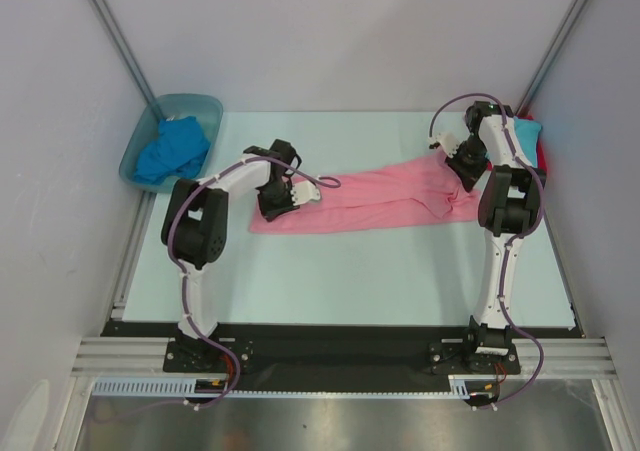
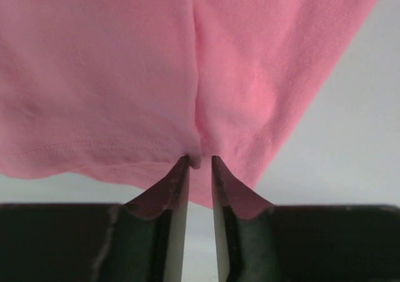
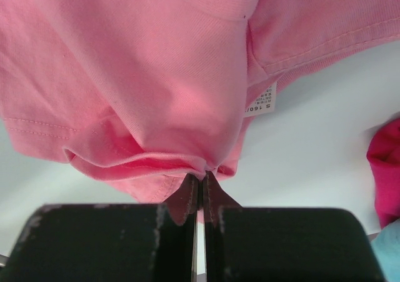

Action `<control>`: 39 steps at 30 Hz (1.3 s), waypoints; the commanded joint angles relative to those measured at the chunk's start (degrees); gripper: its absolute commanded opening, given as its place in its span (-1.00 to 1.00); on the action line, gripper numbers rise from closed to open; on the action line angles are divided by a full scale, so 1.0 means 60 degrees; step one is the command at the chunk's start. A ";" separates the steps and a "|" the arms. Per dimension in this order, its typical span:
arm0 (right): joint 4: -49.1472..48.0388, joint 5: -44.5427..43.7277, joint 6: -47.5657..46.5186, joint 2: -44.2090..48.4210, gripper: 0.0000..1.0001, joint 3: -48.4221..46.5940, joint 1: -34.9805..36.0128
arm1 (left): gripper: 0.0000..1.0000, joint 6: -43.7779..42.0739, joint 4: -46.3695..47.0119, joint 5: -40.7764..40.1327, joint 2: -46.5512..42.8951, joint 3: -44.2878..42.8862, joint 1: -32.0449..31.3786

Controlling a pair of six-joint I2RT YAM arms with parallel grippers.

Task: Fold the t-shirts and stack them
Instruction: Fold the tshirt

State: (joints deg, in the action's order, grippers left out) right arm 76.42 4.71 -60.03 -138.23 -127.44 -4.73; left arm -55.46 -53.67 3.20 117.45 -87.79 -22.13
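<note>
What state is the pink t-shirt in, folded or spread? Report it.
Half-folded: the pink t-shirt lies as a long narrow doubled band, its ends pinched by the left gripper and right gripper.

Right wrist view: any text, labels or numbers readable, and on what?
"S 160": on the white tag sewn to the pink t-shirt; the rest of that line is hidden under cloth.
Smaller lines on that tag: too blurred to read.
Top and left wrist views: no text.
</note>
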 commanded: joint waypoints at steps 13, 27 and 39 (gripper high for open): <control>0.1413 0.0021 0.0059 0.0085 -1.00 -0.0396 -0.0105 | -0.99 0.0074 0.0141 -0.0035 -0.0047 -0.0325 -0.0091; 0.1369 0.0035 0.0015 0.0070 -1.00 -0.0396 -0.0120 | -0.77 -0.0203 0.1024 -0.1047 -0.1279 -0.0090 -0.0281; 0.1267 0.0035 0.0044 0.0085 -1.00 -0.0411 -0.0090 | -0.23 -0.0526 0.1180 -0.1061 -0.1191 0.1358 -0.0340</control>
State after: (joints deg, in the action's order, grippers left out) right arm 76.42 4.75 -60.03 -138.23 -127.44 -5.37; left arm -57.08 -48.01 -2.90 111.55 -81.36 -23.73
